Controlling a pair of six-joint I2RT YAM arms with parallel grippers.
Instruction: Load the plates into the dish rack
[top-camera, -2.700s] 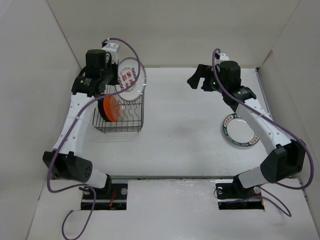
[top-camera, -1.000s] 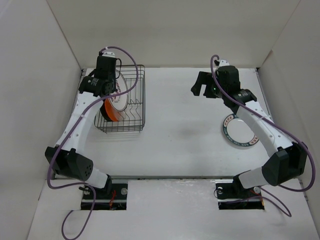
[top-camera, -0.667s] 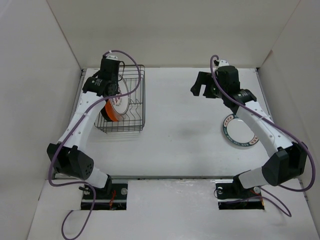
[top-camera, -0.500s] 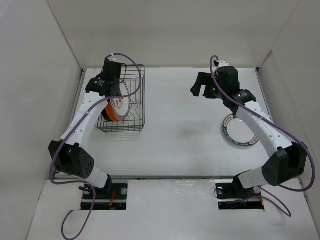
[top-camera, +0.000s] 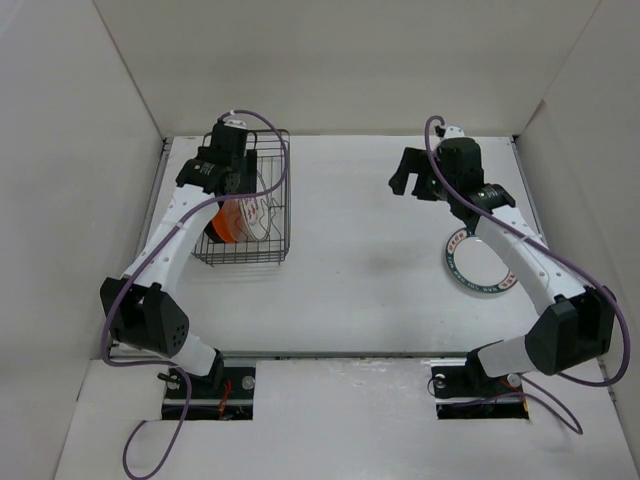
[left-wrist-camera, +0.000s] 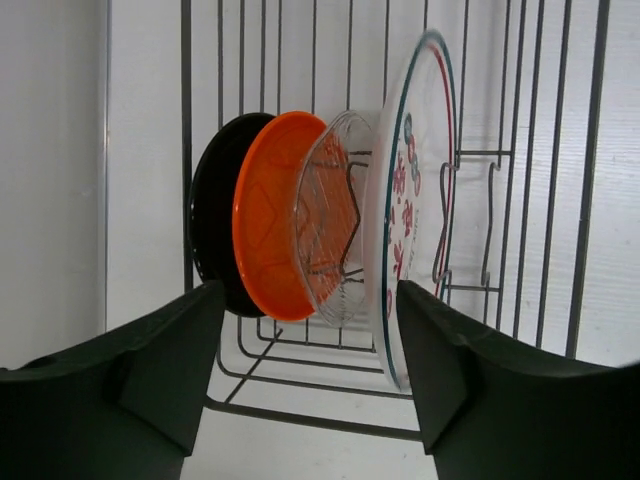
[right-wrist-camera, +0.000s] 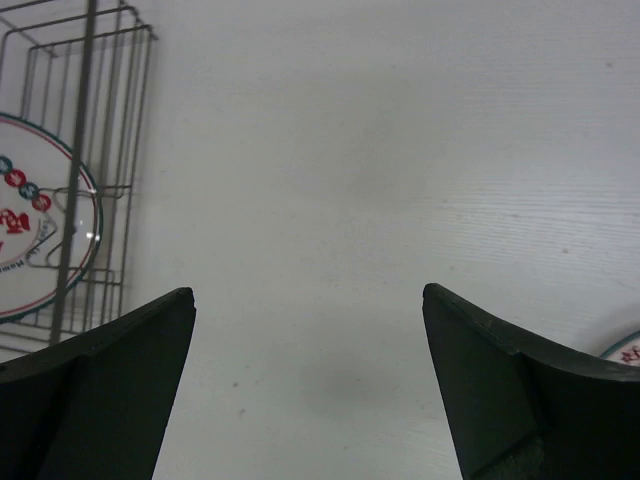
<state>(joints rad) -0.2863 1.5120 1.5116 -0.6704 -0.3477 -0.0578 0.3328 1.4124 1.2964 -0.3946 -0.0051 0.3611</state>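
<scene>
The dish rack (top-camera: 240, 262) stands at the left rear of the table. In the left wrist view, four plates stand on edge in the rack (left-wrist-camera: 185, 150): black (left-wrist-camera: 210, 230), orange (left-wrist-camera: 270, 220), clear glass (left-wrist-camera: 335, 230), and white with red characters (left-wrist-camera: 415, 200). My left gripper (top-camera: 238, 183) (left-wrist-camera: 310, 300) hovers over them, open, its fingers apart on either side of the row and holding nothing. The green-rimmed white plate (top-camera: 480, 262) lies flat on the table at the right. My right gripper (top-camera: 410, 175) (right-wrist-camera: 310, 300) hangs open and empty above bare table.
White walls close in the table on the left, back and right. The right wrist view shows the rack (right-wrist-camera: 90, 150) with the red-character plate (right-wrist-camera: 30, 240) at its left edge and a sliver of the green-rimmed plate (right-wrist-camera: 625, 348) at its right edge.
My left gripper carried the red-character plate down into the rack beside the glass plate, then opened and let it go. The right gripper shifted slightly.
</scene>
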